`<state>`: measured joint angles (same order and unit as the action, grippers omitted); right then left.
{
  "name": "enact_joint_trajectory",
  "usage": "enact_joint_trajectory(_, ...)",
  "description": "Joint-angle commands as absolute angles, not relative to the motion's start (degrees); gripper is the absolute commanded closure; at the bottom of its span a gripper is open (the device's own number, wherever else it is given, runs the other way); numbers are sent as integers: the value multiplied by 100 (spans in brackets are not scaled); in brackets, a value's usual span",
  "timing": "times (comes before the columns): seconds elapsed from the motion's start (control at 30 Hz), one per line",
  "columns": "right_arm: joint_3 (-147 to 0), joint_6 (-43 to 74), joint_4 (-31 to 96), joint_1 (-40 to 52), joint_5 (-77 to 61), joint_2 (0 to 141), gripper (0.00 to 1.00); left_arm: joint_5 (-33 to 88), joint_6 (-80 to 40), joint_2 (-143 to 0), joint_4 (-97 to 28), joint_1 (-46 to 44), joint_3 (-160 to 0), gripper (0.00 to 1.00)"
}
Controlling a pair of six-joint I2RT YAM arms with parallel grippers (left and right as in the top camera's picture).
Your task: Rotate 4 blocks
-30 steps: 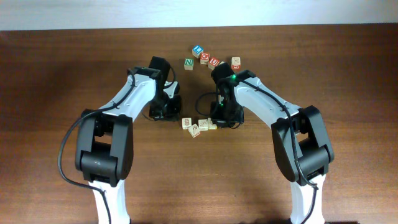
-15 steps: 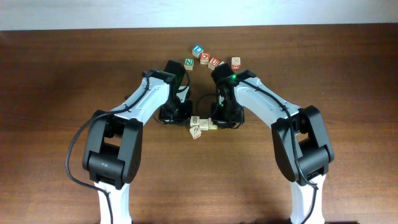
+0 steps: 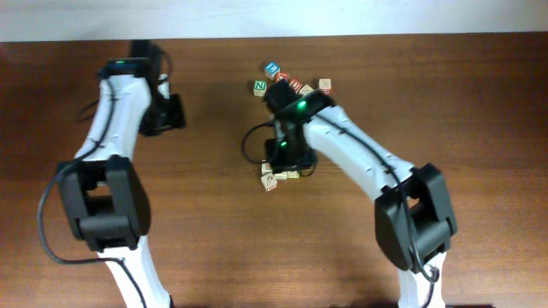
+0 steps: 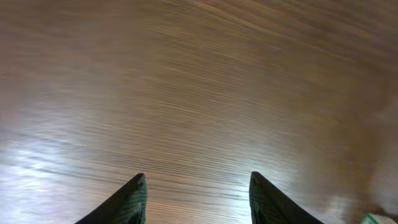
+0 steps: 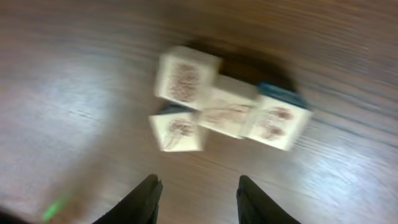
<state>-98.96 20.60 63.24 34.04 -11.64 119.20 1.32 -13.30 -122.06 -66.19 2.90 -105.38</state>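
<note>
At the bottom of the right wrist view my right hand (image 5: pixel 196 190) stands released and empty. Just beyond it the four small pale wooden picture cubes (image 5: pixel 217 112) sit bunched and touching on the dark brown wooden surface (image 5: pixel 68 87). My left hand (image 4: pixel 198 190), far off at the upper left of the overhead view, is spread and empty too. I judge I'm between turns: the next move is to straddle one cube cleanly without nudging its neighbours.
</note>
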Motion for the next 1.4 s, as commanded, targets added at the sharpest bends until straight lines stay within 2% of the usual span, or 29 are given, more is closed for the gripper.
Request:
enact_joint_trajectory(0.0, -9926, 2182, 6171, 3835, -440, 12046, 59, 64, -1347, -12193, -6694, 792, -10630, 48)
enact_joint_trajectory(0.1, -9926, 2187, 6093, 3968, -80, 12223, 59, 62, -1347, -12193, -6740, 930, -10615, 48)
enact_joint_trajectory(0.9, -9426, 2281, 5540, 3981, -279, 12422, 59, 64, -1347, -12193, -6757, 902, -10610, 47)
enact_joint_trajectory(1.0, -9426, 2298, 5502, 3986, -281, 12422, 65, 64, -1347, -12193, -6755, 902, -10610, 47)
enact_joint_trajectory(1.37, -9426, 2670, 5470, 4209, -75, 12422, 73, 64, -1347, -12193, -6757, 902, -10610, 47)
